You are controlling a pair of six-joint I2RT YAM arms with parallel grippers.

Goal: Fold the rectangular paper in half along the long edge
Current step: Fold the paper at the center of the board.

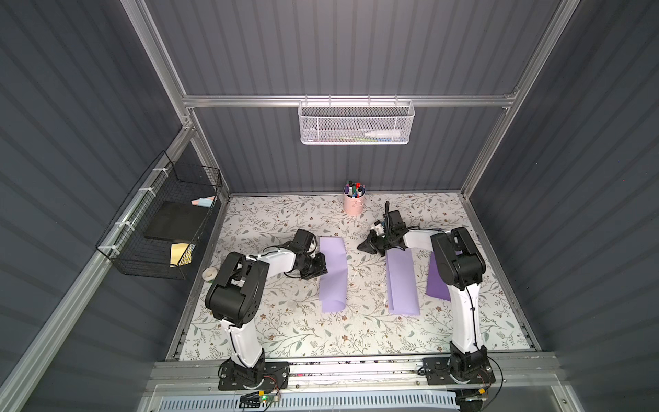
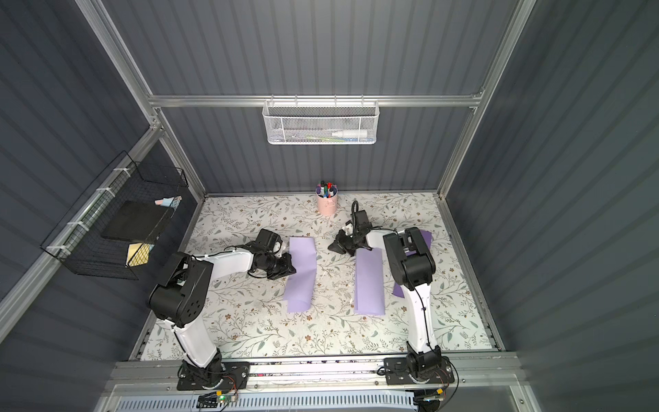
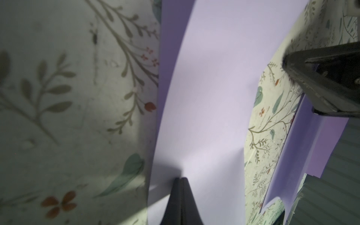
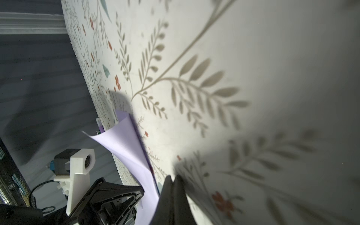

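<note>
Dark grey ribbed enclosure, floral tabletop (image 1: 285, 331). Lilac paper (image 1: 333, 274) lies lengthwise centre-left in both top views, lower end curled up. Left jaws closed, tips resting on paper near its left edge, nothing seen between them. Right jaws closed, empty, low over tabletop just right of paper's upper end. Second lilac sheet (image 1: 401, 285) centre-right; darker purple sheet (image 1: 435, 285) partly behind right arm (image 1: 460, 264).

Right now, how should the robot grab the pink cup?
Take the cup by its bare lower wall, from the side, with the right pincer, which is nearer. It stands upright and pens crowd its mouth, so a grab from above would probably hit them.
</note>
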